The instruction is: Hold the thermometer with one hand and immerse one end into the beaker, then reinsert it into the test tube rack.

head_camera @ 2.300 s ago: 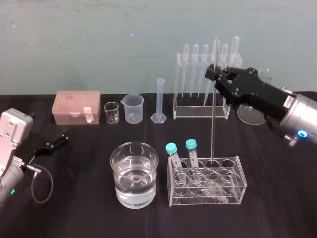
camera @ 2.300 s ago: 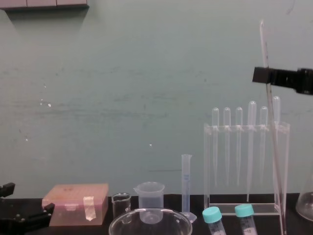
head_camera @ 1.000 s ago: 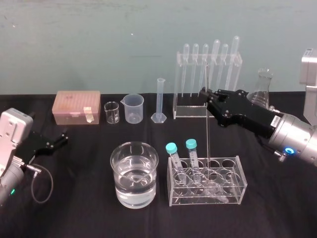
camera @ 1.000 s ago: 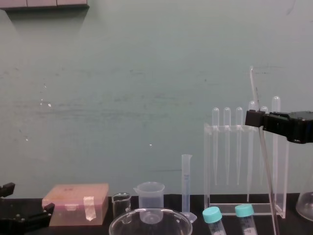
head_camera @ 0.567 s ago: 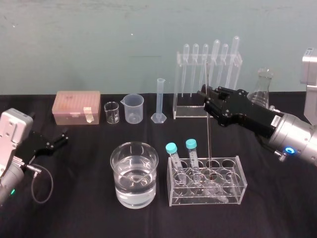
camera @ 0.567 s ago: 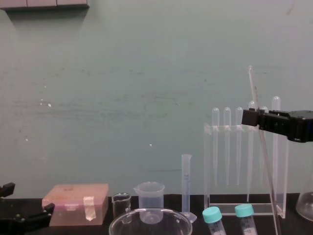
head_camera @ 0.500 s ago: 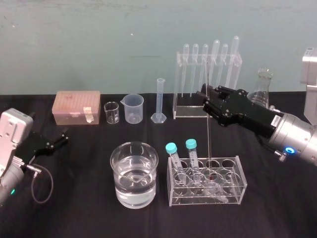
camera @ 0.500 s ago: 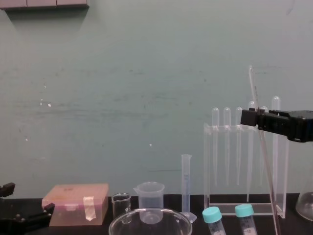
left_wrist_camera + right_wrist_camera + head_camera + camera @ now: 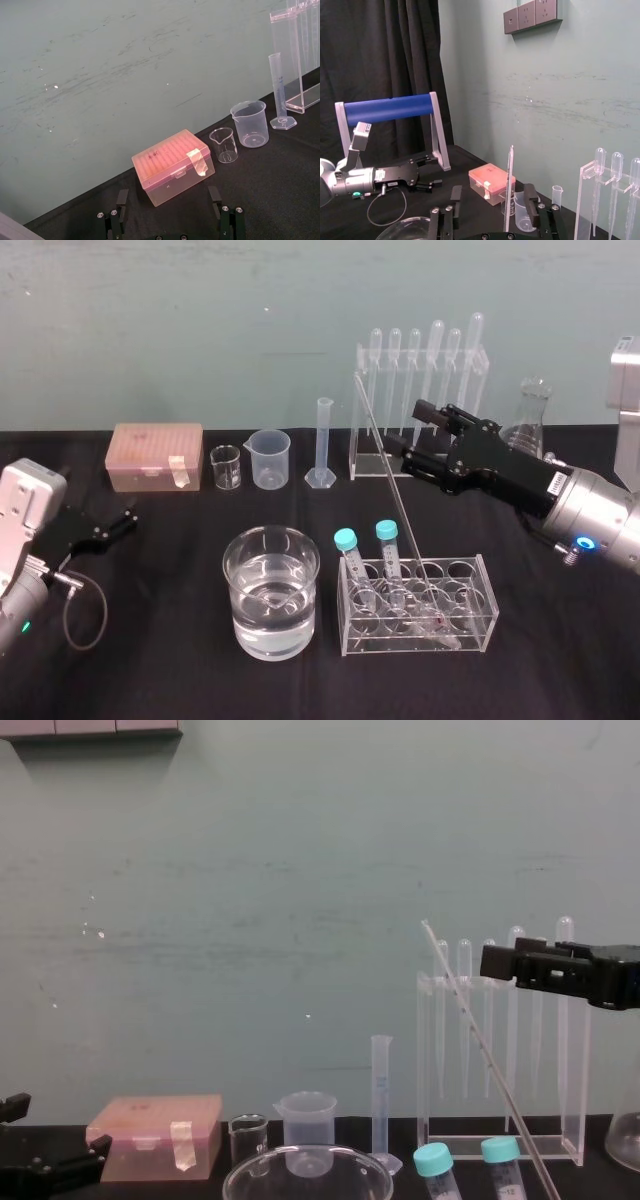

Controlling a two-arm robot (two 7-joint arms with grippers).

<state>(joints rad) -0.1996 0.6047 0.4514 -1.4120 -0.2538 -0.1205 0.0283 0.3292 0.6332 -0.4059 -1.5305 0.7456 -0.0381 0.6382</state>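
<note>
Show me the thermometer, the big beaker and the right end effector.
thermometer (image 9: pixel 398 502): head view, middle of the leaning rod.
beaker (image 9: pixel 270 625): head view, front wall.
right end effector (image 9: pixel 403 428): head view, midway between its open fingertips.

Nothing legible in any view.

White sticker on the housing of my right gripper has dark print, but the characters cannot be made out. Second sticker behind my left gripper gives the same result. Graduated cylinder has fine blue scale marks, no figures readable. Teal-capped tubes carry pale labels, unreadable. Thermometer scale is too fine to read.
</note>
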